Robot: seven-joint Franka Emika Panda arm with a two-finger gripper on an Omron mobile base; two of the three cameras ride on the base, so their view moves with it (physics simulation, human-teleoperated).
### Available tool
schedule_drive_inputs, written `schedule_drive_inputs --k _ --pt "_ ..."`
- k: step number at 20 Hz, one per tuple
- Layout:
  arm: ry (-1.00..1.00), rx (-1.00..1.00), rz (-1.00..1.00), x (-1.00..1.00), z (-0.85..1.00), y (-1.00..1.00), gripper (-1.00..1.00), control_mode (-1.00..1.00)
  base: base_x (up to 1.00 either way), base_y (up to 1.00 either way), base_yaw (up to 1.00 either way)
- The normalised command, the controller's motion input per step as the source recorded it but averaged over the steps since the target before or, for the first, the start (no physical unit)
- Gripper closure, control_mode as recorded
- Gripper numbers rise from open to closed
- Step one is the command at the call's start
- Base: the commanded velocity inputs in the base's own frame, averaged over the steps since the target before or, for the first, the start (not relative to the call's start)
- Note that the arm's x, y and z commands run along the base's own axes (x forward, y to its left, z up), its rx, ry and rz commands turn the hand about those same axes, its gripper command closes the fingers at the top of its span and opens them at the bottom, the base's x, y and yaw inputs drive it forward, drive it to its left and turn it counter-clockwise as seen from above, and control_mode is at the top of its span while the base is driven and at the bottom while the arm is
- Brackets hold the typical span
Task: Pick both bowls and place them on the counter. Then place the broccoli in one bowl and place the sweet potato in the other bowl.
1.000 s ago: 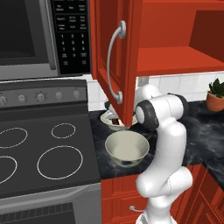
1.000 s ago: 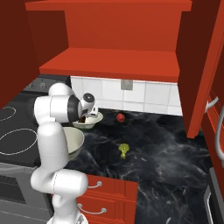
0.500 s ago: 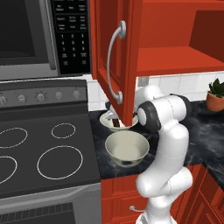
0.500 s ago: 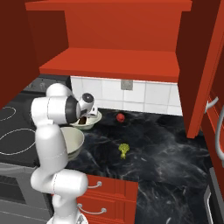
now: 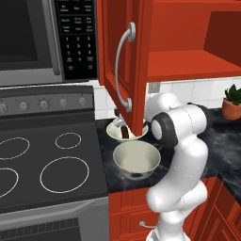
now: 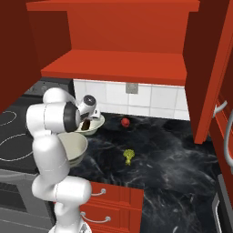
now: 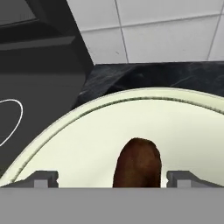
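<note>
My gripper [image 7: 113, 178] hangs open just over the shallower, paler bowl [image 7: 87, 140], its fingertips [image 7: 46, 177] set wide apart. The brown sweet potato [image 7: 138, 162] rests inside that bowl between the tips and touches neither. In the right base view the gripper [image 6: 86, 119] points down into this bowl [image 6: 96, 125], which stands at the back of the counter [image 6: 173, 159]. The deeper bowl [image 6: 73, 148] sits empty in front of it, near the counter's edge. The broccoli [image 6: 129, 156] lies on the black counter to the right. The cabinet door partly hides the shallow bowl [image 5: 114, 132] in the left base view.
An open red cabinet door [image 5: 123, 61] hangs right over the bowls. The stovetop [image 5: 52, 164] borders the counter on the left. A small red item [image 6: 125, 122] lies by the tiled wall. A potted plant [image 5: 232, 101] stands far right.
The jaws have opened wide and let go of the sweet potato, which now lies in the shallow bowl. The arm has visibly moved.
</note>
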Motion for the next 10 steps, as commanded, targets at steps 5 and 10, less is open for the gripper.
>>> schedule_drive_inputs --k 5,10 --pt "-0.05 0.00 0.00 -0.24 0.18 0.00 -1.00 -1.00 0.00 0.00 0.00" --pt "-0.03 0.00 0.00 -0.24 0.26 -0.09 -1.00 -1.00 0.00 0.00 0.00"
